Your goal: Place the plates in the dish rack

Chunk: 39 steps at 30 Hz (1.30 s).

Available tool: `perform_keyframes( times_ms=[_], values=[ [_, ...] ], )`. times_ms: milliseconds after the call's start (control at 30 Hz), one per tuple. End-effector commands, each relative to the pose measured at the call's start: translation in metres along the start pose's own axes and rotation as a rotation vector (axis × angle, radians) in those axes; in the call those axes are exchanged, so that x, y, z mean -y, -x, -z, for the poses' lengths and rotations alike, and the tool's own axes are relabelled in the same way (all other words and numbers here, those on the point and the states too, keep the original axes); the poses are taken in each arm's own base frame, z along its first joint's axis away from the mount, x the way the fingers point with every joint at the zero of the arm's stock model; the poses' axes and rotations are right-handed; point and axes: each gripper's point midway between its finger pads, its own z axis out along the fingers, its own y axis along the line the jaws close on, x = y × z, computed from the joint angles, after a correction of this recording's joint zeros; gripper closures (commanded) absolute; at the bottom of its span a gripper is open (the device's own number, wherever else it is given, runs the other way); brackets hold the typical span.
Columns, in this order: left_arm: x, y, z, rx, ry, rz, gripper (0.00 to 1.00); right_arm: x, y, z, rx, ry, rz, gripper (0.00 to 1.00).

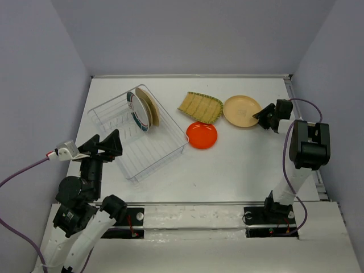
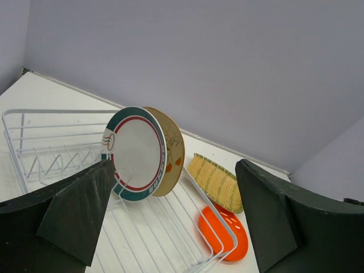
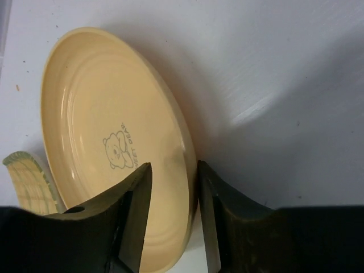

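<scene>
Upper right, top view: tan round plate lying flat | right gripper nearest, jaws parted astride its right rim, not clamped yet | see-through rectangular wire-rimmed dish rack away at left, beside wide-open left gripper

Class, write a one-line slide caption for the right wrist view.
Right gripper straddling the rim of the tan bear-print plate, ribbed yellow-green plate beside it.

You see a tan plate (bear print at centre), an orange plate, a yellow-green ribbed fan, and a teal-rimmed white plate.
</scene>
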Motion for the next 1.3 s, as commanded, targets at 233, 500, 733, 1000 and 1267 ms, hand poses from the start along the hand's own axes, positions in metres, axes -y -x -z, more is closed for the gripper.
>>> perform_keyframes(
  times_ms=[233,500,733,1000,1267],
  values=[
    [0.006,0.012,-0.003,0.04,-0.009,0.013,0.01,-0.007,0.042,0.054,0.172,-0.027,-0.02,0.93],
    [0.001,0.02,-0.003,0.071,0.018,0.02,0.01,-0.187,0.07,0.22,0.612,0.138,0.28,0.93],
    [-0.023,0.033,0.002,0.127,0.144,0.044,0.01,-0.346,-0.032,0.309,0.696,0.316,0.471,0.93],
    [-0.059,0.047,0.015,0.211,0.336,0.081,0.01,-0.472,-0.158,0.343,0.854,0.341,0.732,0.93],
    [-0.07,0.056,0.027,0.258,0.381,0.154,0.01,-0.497,-0.249,0.313,0.967,0.267,0.892,0.93]
  ],
)
